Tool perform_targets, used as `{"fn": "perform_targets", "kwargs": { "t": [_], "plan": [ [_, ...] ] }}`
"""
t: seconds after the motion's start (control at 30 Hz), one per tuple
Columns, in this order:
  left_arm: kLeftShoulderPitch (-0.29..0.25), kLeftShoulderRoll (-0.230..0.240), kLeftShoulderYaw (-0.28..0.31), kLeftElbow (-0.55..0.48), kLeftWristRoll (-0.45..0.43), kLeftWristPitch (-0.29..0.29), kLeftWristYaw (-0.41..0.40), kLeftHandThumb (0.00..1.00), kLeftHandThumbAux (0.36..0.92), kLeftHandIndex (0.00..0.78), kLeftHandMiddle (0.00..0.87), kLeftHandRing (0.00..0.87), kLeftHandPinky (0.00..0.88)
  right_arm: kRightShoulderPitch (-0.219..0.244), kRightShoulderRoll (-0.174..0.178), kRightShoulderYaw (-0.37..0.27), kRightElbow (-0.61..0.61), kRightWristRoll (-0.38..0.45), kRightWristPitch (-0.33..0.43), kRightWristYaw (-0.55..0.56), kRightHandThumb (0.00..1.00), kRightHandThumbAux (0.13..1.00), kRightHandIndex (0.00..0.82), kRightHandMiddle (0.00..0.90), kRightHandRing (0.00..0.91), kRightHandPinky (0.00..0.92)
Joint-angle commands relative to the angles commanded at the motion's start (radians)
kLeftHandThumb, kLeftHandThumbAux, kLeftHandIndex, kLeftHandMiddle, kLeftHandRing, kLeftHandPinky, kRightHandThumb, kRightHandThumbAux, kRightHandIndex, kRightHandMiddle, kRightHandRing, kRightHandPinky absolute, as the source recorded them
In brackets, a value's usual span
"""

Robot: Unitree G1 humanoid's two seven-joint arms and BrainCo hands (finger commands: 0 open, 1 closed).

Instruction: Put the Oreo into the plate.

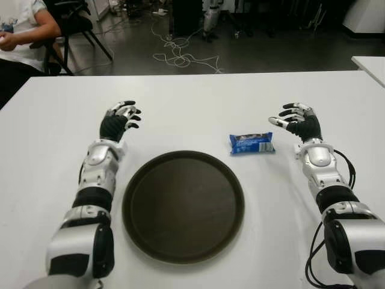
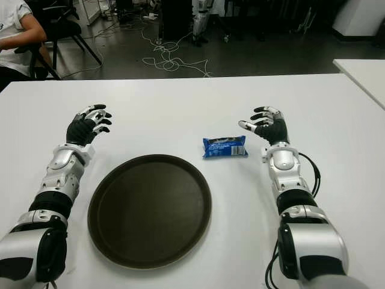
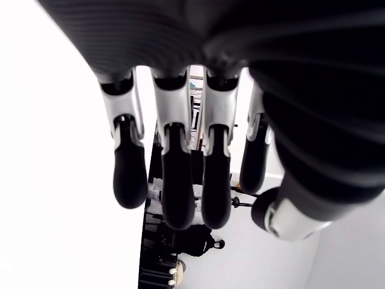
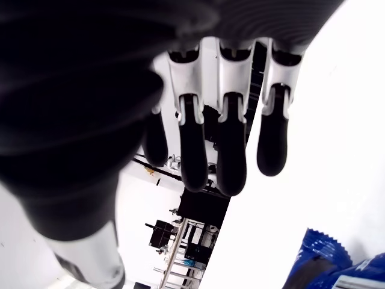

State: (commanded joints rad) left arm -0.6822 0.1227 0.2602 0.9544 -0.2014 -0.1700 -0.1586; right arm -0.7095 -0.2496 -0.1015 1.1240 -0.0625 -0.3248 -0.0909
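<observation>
A blue Oreo packet (image 1: 252, 143) lies flat on the white table (image 1: 192, 102), just beyond the right rim of the round dark plate (image 1: 183, 206), which holds nothing. My right hand (image 1: 296, 122) hovers to the right of the packet, fingers spread and relaxed, holding nothing; its wrist view shows the packet's crimped end (image 4: 328, 262) close by. My left hand (image 1: 122, 119) shows beyond the plate's left side, fingers relaxed and holding nothing.
A person in a white shirt (image 1: 21, 33) sits on a chair past the table's far left corner. Cables (image 1: 180, 54) lie on the floor behind the table. Another white table edge (image 1: 370, 65) shows at the far right.
</observation>
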Motion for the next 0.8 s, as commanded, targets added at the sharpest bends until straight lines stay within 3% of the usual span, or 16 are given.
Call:
{"fn": "perform_targets", "kwargs": {
  "t": [0.23,0.4,0.63,0.8],
  "plan": [
    [0.001,0.001,0.0,0.0,-0.003,0.0,-0.004,0.819,0.689,0.351,0.508,0.525,0.578,-0.01,-0.002,-0.005,-0.001,0.002,-0.002,-0.003,0.062,0.834,0.382,0.48,0.501,0.522],
    [0.003,0.004,0.0,-0.005,-0.005,0.001,-0.012,0.82,0.688,0.353,0.509,0.531,0.589,-0.026,-0.014,-0.004,-0.025,-0.008,-0.021,-0.015,0.01,0.813,0.369,0.442,0.479,0.489],
    [0.006,0.006,-0.002,-0.01,-0.004,0.006,-0.014,0.818,0.689,0.351,0.505,0.519,0.574,-0.002,-0.037,0.027,-0.069,-0.057,-0.11,-0.056,0.0,0.768,0.276,0.338,0.354,0.337],
    [0.005,0.008,-0.004,-0.01,0.0,0.007,-0.008,0.818,0.689,0.352,0.502,0.505,0.557,0.048,-0.091,0.109,-0.215,-0.194,-0.133,-0.111,0.0,0.765,0.164,0.21,0.198,0.146]
  ]
}}
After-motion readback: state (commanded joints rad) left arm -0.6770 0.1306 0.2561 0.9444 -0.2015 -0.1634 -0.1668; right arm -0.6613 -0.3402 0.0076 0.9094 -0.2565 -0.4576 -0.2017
